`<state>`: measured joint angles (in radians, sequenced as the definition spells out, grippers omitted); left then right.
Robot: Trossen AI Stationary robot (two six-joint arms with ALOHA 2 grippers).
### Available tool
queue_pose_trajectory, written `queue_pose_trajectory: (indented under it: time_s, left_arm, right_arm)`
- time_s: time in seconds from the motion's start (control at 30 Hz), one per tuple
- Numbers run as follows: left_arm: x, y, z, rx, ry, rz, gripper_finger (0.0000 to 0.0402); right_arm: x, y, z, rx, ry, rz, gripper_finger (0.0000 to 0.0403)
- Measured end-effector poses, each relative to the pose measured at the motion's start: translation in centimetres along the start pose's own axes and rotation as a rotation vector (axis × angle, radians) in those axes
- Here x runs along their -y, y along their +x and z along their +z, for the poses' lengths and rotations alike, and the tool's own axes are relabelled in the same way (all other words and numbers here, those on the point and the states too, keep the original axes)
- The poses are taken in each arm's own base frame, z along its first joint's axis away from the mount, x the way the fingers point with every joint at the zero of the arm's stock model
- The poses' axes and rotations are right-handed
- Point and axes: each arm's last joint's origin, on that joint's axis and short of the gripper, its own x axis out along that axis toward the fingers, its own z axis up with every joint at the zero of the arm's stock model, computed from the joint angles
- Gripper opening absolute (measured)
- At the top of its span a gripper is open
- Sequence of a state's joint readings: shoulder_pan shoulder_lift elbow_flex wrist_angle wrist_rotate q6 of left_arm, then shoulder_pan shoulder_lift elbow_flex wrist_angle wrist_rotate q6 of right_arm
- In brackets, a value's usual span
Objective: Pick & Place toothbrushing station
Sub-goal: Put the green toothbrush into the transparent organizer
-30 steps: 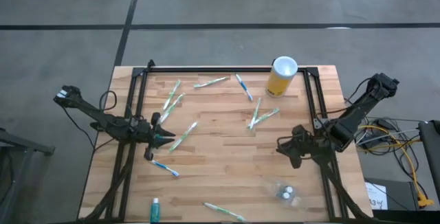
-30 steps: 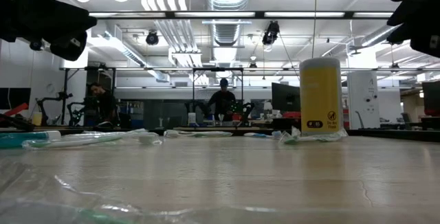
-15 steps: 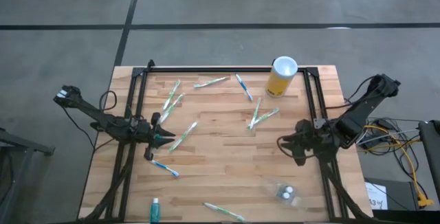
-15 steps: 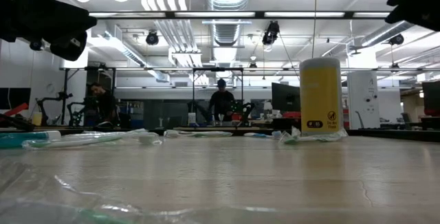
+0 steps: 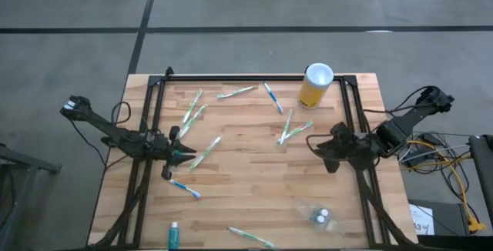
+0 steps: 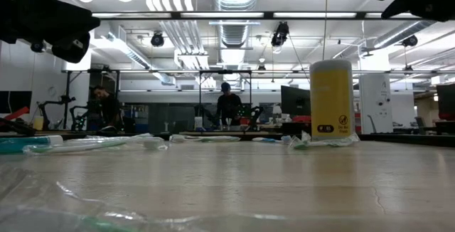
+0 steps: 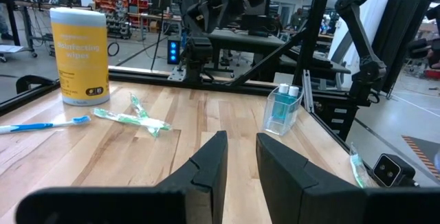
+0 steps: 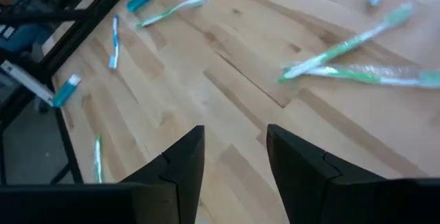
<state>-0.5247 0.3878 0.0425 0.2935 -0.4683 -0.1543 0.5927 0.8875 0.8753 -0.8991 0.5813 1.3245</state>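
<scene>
The clear cup stands upright on its base near the table's front right and holds two teal white-capped tubes. Several white-green and white-blue toothbrushes lie flat across the table, among them a crossed pair and one just off my left gripper. A third tube lies at the front left. My left gripper hovers level over the left side, open by a narrow gap, with nothing in it. My right gripper hangs open above the right side, tipped down toward bare wood.
A tall yellow cylinder with a white top stands at the far right. A black frame runs along the table's far edge and both sides. Bare wood lies in the middle. People stand in the room beyond the table.
My right gripper has risen and drawn toward the table's far edge, away from the clear cup. In the low view the right arm has climbed almost out of the picture's top right corner. The cup, tubes and toothbrushes have stayed where they were.
</scene>
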Motion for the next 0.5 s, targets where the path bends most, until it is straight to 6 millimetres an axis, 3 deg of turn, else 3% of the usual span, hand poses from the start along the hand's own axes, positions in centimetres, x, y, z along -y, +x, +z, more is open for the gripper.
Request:
queue_pose_trajectory:
  time_s: [0.5]
  left_arm:
    - [0.0,0.0,0.0,0.000,0.000,0.000,0.0083]
  right_arm:
    - [2.0,1.8,2.0,0.027,0.276,-0.169,0.0150]
